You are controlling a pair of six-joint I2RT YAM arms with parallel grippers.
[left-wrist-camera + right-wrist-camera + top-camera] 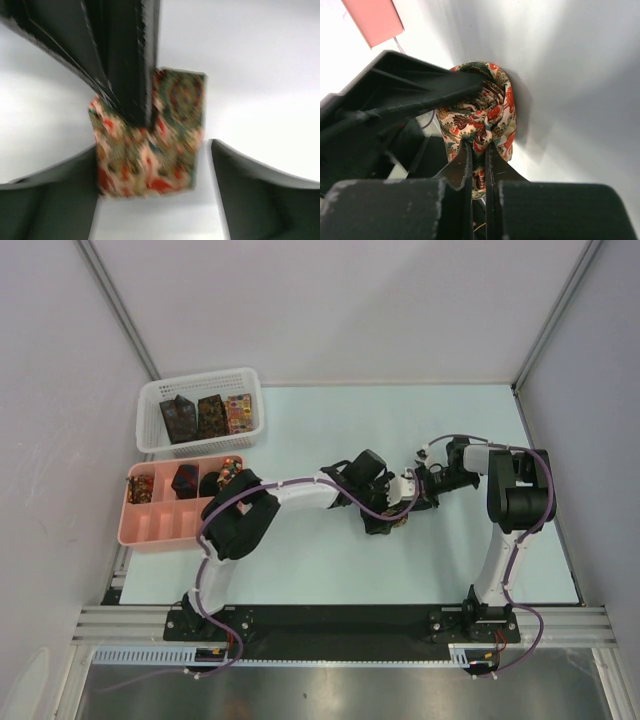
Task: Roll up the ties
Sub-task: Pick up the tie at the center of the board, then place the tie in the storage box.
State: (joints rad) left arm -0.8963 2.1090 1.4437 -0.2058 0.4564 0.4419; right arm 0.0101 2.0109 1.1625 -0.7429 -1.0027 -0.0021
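Floral tie (487, 107), wound into a small red, cream and green roll, lies at the middle of the table (400, 430), where the two arms meet in the top view. Bare pale tabletop lies open above it toward the back wall (340, 300), to its right, and below it down to the black base rail (340, 620). The left edge is crowded. A white mesh basket (150, 415) in the upper left holds three folded ties (210, 416). Just below it, a pink tray (160, 528) holds rolled ties (185, 480) in its upper compartments, and the left arm's elbow overlaps the tray's right end.

The right gripper (479, 150), in its own wrist view, has its fingers drawn nearly together, pinching fabric at the near end of the roll. The left gripper (152, 147) is spread wide, with one finger on either side of the roll. The lower-left finger (50, 200) looks to be against the fabric, while a thin strip of table shows beside the lower-right one. That view is blurred, so contact is uncertain.
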